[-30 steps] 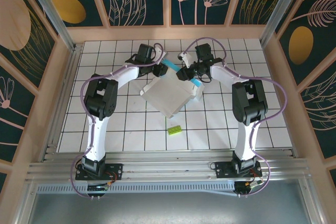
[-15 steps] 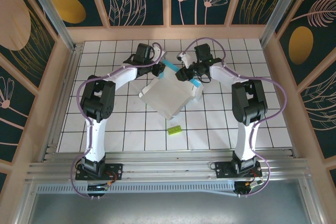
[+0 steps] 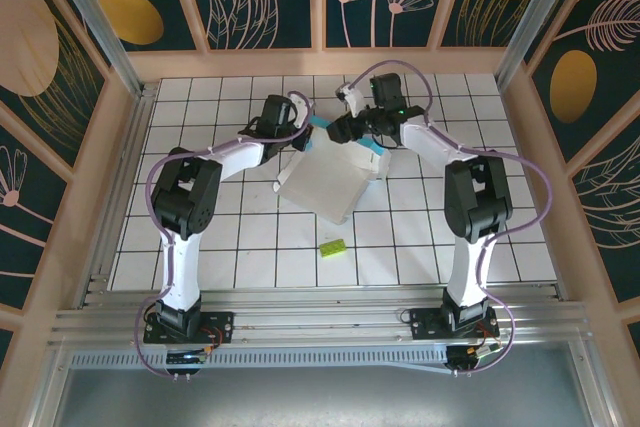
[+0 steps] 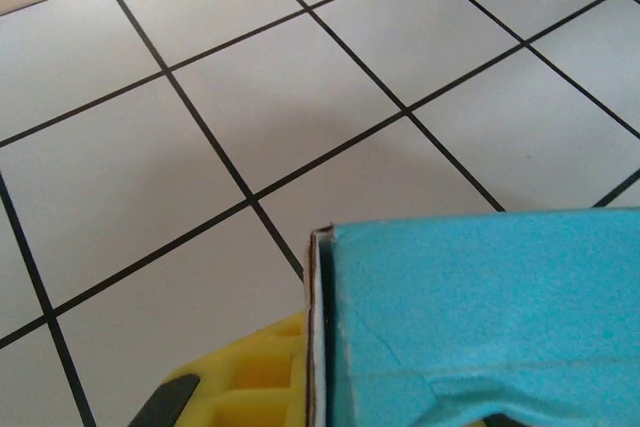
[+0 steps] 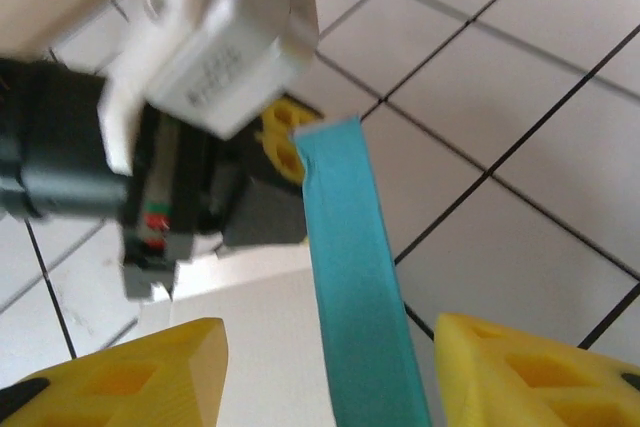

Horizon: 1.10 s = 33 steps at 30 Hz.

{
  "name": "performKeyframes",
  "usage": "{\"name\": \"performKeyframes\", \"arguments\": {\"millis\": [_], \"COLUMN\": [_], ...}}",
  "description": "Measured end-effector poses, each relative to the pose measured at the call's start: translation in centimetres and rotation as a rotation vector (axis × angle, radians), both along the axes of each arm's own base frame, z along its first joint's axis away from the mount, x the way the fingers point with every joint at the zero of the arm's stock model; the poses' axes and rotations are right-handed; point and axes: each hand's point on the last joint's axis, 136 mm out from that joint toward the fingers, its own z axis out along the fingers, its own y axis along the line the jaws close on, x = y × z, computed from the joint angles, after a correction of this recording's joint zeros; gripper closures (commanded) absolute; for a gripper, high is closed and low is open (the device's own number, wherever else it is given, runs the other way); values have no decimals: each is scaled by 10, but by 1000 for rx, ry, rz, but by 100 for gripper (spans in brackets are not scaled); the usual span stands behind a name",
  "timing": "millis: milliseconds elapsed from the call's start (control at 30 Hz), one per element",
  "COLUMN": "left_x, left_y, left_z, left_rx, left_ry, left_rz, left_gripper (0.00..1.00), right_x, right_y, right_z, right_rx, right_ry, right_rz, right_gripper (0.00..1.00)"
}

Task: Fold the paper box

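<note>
The box (image 3: 322, 185) is lying half-formed, pale side up, near the middle of the surface (image 3: 200, 247), with a teal flap (image 5: 352, 277) sticking out from its far edge. The left claw (image 5: 290, 142) is pinching the flap's end, while the right claw (image 5: 330, 367) is hanging spread astride it. The flap seems to be getting creased, which is calling for keeping it taut and pressing low by the hinge without tearing. The box is holding nothing visible, and a green block (image 3: 332, 246) is lying apart from it.

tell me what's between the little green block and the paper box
Nothing but bare white tile; the top view shows the lime-green block lying apart from the paper box and its near corner.
</note>
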Motion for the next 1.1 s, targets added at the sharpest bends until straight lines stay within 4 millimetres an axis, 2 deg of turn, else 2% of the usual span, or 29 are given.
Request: {"name": "performKeyframes", "arguments": {"millis": [100, 200, 300, 433, 533, 667, 833, 900, 967, 1100], "left_x": [0, 1, 0, -3, -14, -20, -28, -34, -39, -38], "left_y": [3, 7, 9, 9, 12, 14, 16, 17, 19, 20], "left_z": [-1, -1, -2, -2, -8, -7, 20, 33, 48, 82], "left_rx": [2, -17, -47, -95, -112, -129, -174, -203, -238, -309], "left_ry": [-10, -15, -16, -22, 4, 17, -14, -23, -28, -1], "left_rz": [59, 128, 202, 272, 293, 300, 292, 288, 297, 343], "left_gripper": [97, 98, 96, 79, 65, 62, 61, 60, 54, 56], "right_x": [5, 8, 4, -9, -10, -5, 0, 1, 3, 15], "right_y": [-18, -52, -80, -92, -98, -115, -137, -139, -140, -139], "right_z": [36, 74, 102, 120, 120, 106, 84, 77, 66, 41], "right_rx": [82, 188, 282, 375, 402, 402, 399, 401, 396, 328], "right_ry": [-43, -82, -109, -84, -45, 13, 103, 141, 186, 299], "right_rz": [-81, -208, -319, -396, -441, -518, -613, -639, -669, -784], "right_gripper": [41, 35, 32, 31, 32, 32, 39, 40, 40, 42]}}
